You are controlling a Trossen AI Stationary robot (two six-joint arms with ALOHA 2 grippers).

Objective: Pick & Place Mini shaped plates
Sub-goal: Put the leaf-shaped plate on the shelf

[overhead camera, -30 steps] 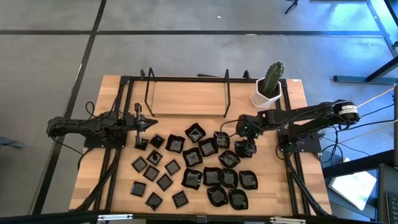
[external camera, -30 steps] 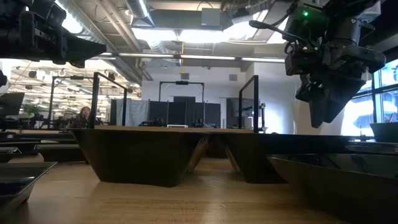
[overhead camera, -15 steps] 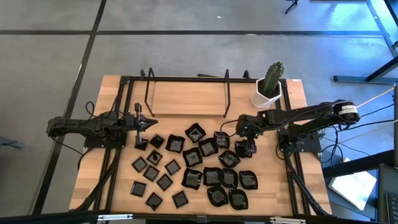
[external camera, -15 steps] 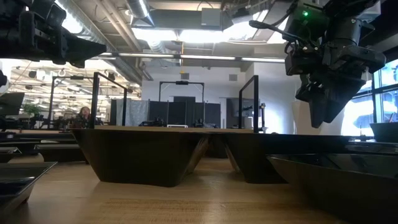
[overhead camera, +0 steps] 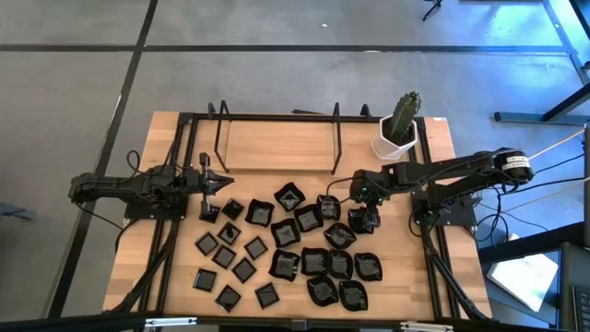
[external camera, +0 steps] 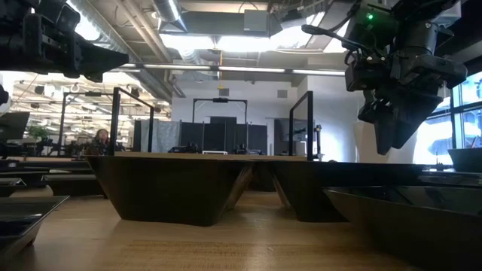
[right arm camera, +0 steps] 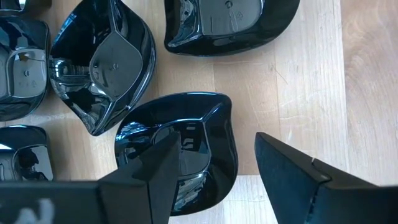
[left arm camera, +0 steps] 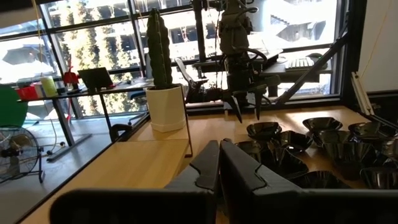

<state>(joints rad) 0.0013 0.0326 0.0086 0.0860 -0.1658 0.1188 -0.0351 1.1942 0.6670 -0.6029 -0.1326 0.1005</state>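
Observation:
Many glossy black mini shaped plates (overhead camera: 286,244) lie on the wooden table: small flat squares on the left, raised-rim squares and wavy-edged ones on the right. My right gripper (overhead camera: 362,208) points down, open, above a rounded wavy-edged plate (right arm camera: 180,149). In the right wrist view one finger (right arm camera: 158,168) stands over the dish's hollow and the other (right arm camera: 292,168) over bare wood outside its rim. The low view shows this gripper (external camera: 388,143) raised above the plates. My left gripper (overhead camera: 224,182) is shut, level, by the table's left side, and touches nothing.
A white cactus pot (overhead camera: 396,143) stands at the far right corner, behind the right gripper. A black wire rack (overhead camera: 277,138) spans the far side. Other plates (right arm camera: 102,62) crowd close around the one below the right gripper. Bare wood (overhead camera: 396,244) lies to its right.

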